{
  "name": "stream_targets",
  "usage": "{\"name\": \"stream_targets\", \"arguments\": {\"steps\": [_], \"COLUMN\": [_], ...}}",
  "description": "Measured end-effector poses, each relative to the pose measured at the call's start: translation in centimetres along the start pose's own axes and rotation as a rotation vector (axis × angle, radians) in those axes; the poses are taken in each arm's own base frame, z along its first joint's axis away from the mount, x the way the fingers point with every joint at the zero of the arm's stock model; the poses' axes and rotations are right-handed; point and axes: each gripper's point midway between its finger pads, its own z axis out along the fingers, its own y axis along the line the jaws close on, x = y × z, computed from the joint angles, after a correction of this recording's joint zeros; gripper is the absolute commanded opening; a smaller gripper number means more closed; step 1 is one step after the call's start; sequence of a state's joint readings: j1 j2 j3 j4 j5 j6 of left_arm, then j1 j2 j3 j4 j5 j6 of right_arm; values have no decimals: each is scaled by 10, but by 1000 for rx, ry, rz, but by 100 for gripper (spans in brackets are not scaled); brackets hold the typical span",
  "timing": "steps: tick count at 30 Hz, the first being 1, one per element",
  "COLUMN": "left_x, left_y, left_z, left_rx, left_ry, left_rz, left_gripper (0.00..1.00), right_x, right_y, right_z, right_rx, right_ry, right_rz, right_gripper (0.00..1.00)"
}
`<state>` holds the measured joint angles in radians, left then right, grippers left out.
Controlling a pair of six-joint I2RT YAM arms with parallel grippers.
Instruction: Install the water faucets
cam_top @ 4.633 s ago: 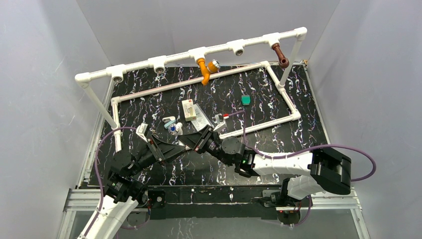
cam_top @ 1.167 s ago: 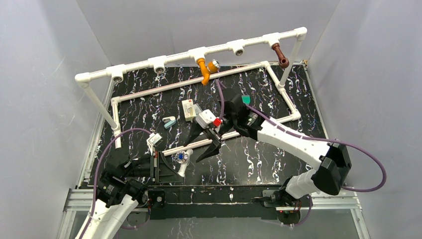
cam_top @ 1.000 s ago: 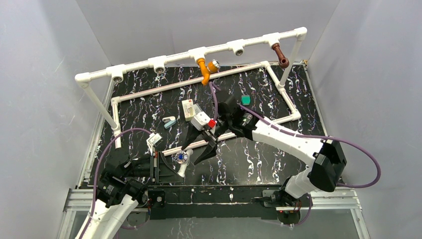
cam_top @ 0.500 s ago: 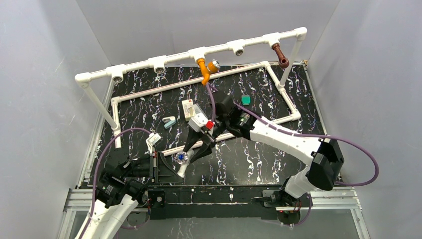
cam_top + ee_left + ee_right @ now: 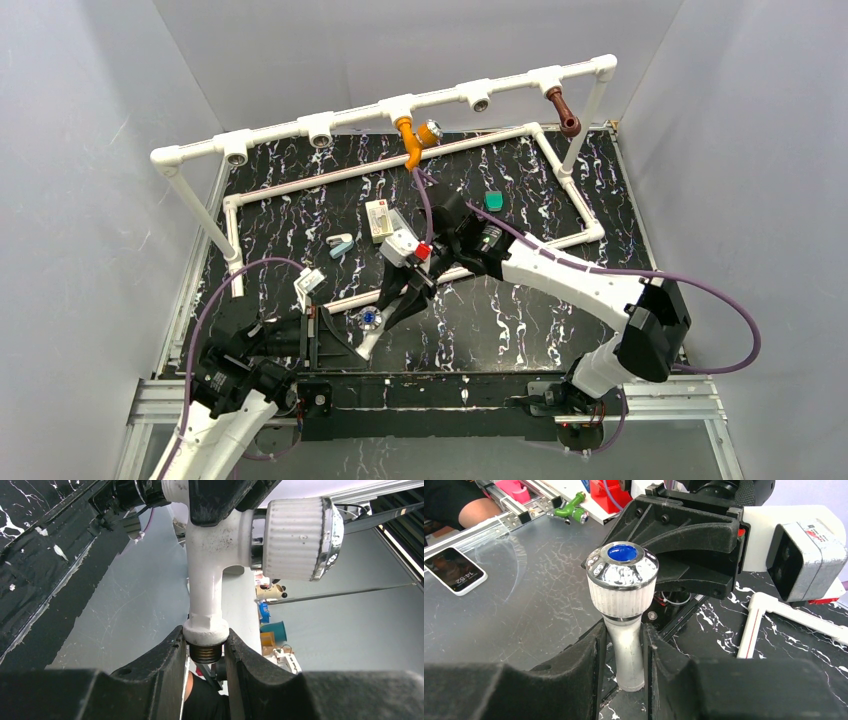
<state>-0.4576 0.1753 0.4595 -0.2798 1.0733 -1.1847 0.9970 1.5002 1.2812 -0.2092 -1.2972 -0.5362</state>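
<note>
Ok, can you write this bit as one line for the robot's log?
left gripper: clamps white plastic faucet by threaded end; right gripper: pinches its other end

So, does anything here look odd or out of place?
Only one thing: the white plastic faucet is gripped by both hands at once, the left hand on its threaded end, the right hand around its stem. Nothing looks spilled or broken.

white faucet (image 5: pixel 366 332) | front-centre, btw L hand (image 5: pixel 342 341) & R hand (image 5: pixel 386 309) | prob. both gripping
</note>
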Motion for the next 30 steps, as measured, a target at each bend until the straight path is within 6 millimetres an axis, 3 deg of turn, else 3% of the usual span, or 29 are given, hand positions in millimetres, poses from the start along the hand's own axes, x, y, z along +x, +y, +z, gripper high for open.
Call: {"name": "stream_targets", "arguments": {"steps": [4, 11, 20, 30], "left_x": [-2, -19, -38, -58], "left_y": [1, 6, 16, 4], "left_z": [0, 0, -2, -7], "left_rx": [-25, -126, -221, -255], "left_ry": [-9, -64, -149, -245], "left_rz": [9, 77, 150, 253], "left_gripper": [49, 69, 72, 73], "right_x": [0, 3, 3, 5], "right_y": [1, 8, 23, 8], "right_z": [-1, -12, -26, -33], "right_rx": [20, 155, 374, 555], "right_ry": [13, 56, -11, -192], "right_rz": [6, 17, 73, 232], "right_gripper": [1, 1, 1, 1]}}
